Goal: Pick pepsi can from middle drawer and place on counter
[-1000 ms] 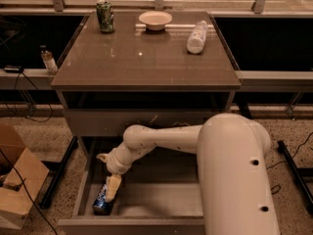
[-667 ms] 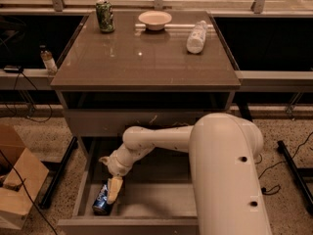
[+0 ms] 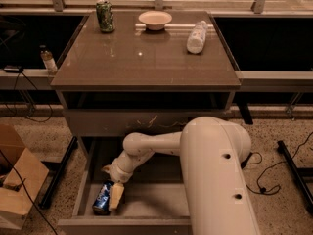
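The pepsi can [image 3: 101, 199], blue with silver ends, lies tilted in the front left corner of the open middle drawer [image 3: 156, 202]. My gripper [image 3: 114, 196] reaches down into the drawer from the right and sits right beside the can, against its right side. My white arm [image 3: 215, 175] fills the lower right and hides the drawer's right half. The glossy grey-brown counter [image 3: 146, 62] is the top of the cabinet above.
On the counter stand a green patterned can [image 3: 104, 15] at the back left, a pale bowl [image 3: 155, 19] at the back middle and a clear plastic bottle [image 3: 197, 36] lying at the right. A scratched drawer front [image 3: 146, 122] is above the open drawer. A cardboard box [image 3: 19, 190] stands on the floor at left.
My gripper has moved down deeper into the drawer, lower along the can's right side. The can has not moved.
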Tool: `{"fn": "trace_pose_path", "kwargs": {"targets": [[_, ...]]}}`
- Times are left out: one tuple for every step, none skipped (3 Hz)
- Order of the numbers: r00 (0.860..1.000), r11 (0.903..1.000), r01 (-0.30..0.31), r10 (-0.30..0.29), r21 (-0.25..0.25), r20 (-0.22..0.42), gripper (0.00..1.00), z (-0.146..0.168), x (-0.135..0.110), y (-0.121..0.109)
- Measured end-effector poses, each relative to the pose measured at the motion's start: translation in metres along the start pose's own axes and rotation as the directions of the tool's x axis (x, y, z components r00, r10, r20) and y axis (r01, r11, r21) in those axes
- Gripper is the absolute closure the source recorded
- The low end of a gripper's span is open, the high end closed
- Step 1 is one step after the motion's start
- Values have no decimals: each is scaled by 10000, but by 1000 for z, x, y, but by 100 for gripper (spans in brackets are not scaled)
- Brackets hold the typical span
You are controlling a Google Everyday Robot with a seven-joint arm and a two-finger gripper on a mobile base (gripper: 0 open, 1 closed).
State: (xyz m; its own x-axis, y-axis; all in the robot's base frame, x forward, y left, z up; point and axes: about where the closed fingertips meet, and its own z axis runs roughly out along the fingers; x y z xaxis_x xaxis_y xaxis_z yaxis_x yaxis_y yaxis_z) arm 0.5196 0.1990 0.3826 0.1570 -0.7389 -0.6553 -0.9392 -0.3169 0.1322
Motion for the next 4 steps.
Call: {"fn": "trace_pose_path", "kwargs": {"targets": [[9993,9988,-217,231,-440,296,17,19,7,6],[9979,9965,-250,296,-793,578,41,33,5,16],[9979,9965,-249,296,-796,582,64,31,3,16],[9967,9974,-134,190,-707,786,87,25,-4,24]]}}
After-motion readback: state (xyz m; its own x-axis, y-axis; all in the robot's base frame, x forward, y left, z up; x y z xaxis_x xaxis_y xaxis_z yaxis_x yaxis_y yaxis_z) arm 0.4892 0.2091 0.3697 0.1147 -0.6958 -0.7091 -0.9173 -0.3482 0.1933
